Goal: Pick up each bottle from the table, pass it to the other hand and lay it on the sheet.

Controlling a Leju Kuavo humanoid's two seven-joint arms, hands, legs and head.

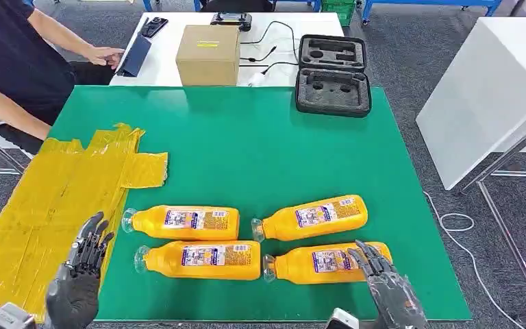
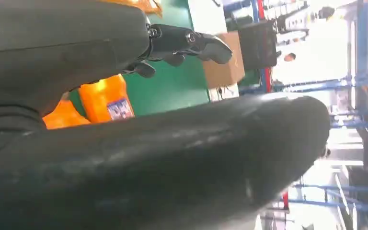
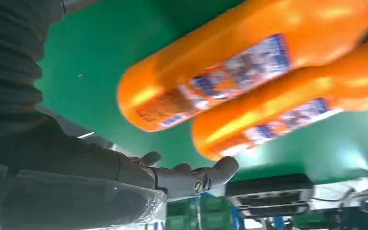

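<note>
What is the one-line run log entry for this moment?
bottles: four on table, none on sheet | left robot hand: open, over sheet | right robot hand: open, above near-right bottle

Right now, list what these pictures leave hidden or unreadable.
- Bottle labels: too small in the head view, blurred in the right wrist view.
- Near-right bottle's base: head view, hidden behind right hand.
- Left bottles: left wrist view, mostly hidden behind left hand.
- Sheet: cut off by the head view's edge.

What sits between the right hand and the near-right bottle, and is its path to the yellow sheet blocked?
Nothing visible. The right hand hovers over the base end of the near-right bottle, fingers spread. Toward the yellow sheet, the two left bottles lie on the green table in between, so the handover to the left hand must pass above them.
</note>
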